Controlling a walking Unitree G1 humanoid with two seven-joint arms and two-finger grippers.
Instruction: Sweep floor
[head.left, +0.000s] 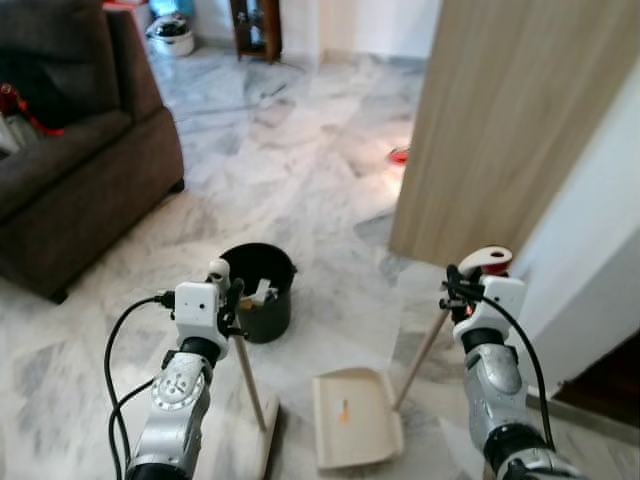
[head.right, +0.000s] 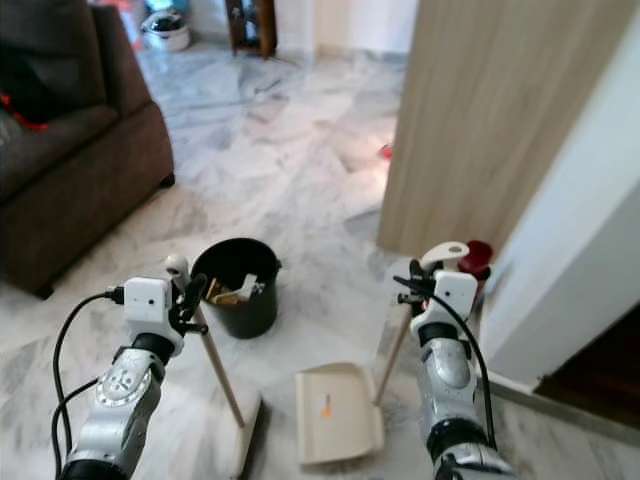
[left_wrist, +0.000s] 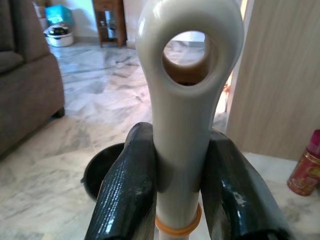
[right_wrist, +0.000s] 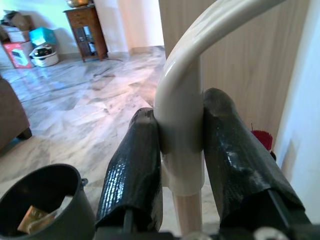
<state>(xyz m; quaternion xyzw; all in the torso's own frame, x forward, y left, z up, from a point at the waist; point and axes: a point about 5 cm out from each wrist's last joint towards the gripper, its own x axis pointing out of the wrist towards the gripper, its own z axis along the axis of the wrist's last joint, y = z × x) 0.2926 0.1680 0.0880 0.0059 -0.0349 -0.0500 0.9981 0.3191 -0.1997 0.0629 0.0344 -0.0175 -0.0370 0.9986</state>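
the left gripper (head.left: 230, 300) is clamped on the top of the broom (head.left: 250, 380), whose stick slants down to its head on the floor just left of the dustpan (head.left: 355, 415). the right gripper (head.left: 462, 288) is clamped on the dustpan's handle (head.left: 425, 345). the pan's open mouth faces the broom. the bin (head.left: 258, 290) stands just beyond the broom, so the sweep likely runs rightward toward the pan.

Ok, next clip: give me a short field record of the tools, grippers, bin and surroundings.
left gripper: shut on broom handle
right gripper: shut on dustpan handle
dustpan: on marble floor, small orange bit inside
bucket: black, scraps inside, beyond the broom
sofa: brown, on robot's left
wooden panel: on robot's right
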